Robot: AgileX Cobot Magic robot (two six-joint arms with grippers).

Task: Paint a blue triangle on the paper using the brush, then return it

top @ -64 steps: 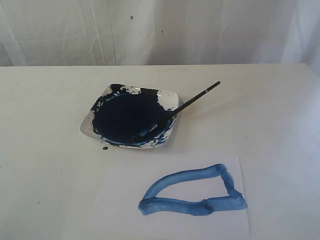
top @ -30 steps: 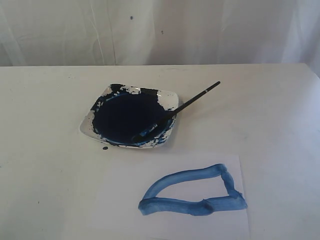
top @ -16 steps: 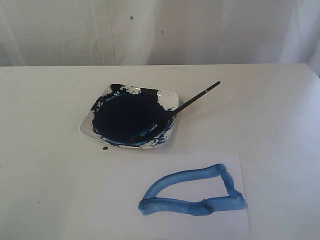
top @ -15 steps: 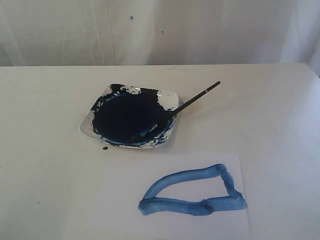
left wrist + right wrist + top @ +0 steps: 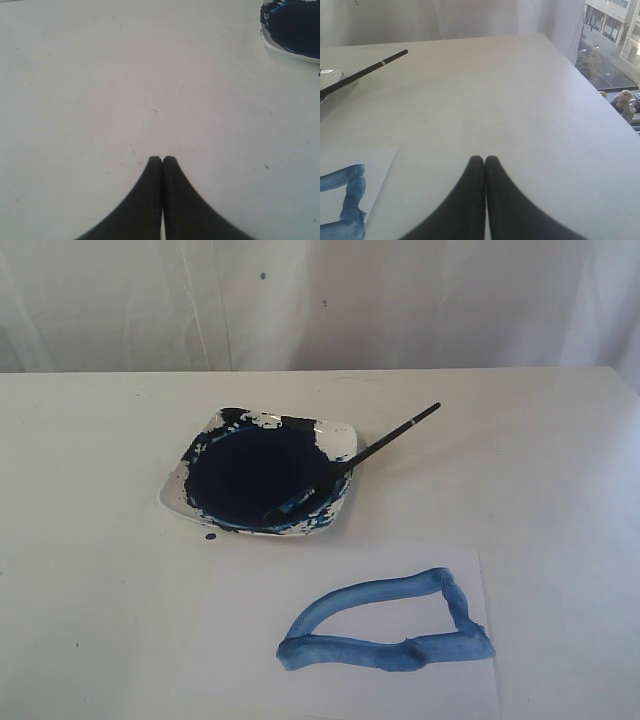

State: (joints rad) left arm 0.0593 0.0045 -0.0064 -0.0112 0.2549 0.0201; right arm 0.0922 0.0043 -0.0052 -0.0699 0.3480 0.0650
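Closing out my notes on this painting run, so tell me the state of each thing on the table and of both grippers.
brush: released, bristle end in the paint dish, handle propped over its rim.
paint dish: upright, holding dark blue paint.
blue triangle: painted, outline closed.
paper: lying flat, bearing the triangle.
left gripper: shut, holding nothing.
right gripper: shut, holding nothing.
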